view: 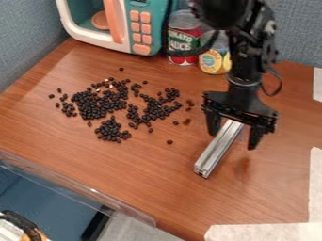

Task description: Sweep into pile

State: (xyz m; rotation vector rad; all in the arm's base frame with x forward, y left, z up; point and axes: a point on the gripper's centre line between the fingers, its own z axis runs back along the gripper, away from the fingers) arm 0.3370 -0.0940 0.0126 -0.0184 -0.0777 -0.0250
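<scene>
A brown wood-grain tabletop [157, 179] is backed by a blue-grey partition [24, 44]. At the claw [232, 140], the fingers are spread apart; one metal bar [218, 149] is seen between them, seemingly ungripped, its near end pointed towards seven o'clock. From the claw, the dark beans [94, 104] are found between nine and ten o'clock, well apart from the bar. They are too many and too crowded to be counted exactly; roughly three clumps can be made out, ringed by strays. The task is judged to be only partly done at best: no single pile is formed, and clumps and strays alike are left to be swept together. Towards eleven o'clock two cans are set, one red-labelled can [183, 37] and one yellow-labelled can [214, 61], with one toy microwave [138, 26] placed beyond them towards ten.
</scene>
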